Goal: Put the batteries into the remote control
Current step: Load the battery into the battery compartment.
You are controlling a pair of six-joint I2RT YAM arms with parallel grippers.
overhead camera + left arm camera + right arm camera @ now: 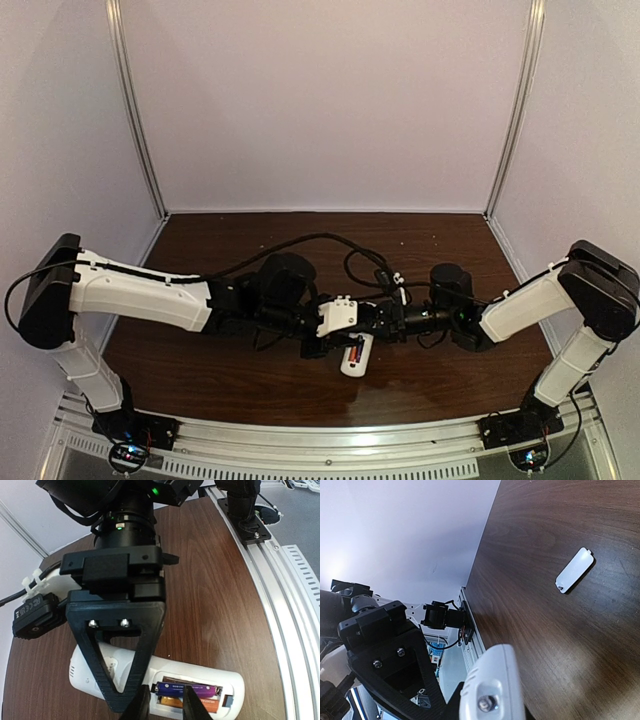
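The top camera stands high behind the robot and looks down on the whole counter point(250, 260) from far away. The left wrist camera looks steeply down from very near the remote control point(230, 680), with the metal rail point(280, 595) at its right side. The right wrist camera looks low and tilted across the counter toward the wall point(420, 540). All three views share the remote control.

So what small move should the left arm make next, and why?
Probably press the purple battery gently down into the remote control. The left jaws stand right over this battery, the orange battery already lies beside it, and the right jaws hold the handset steady.
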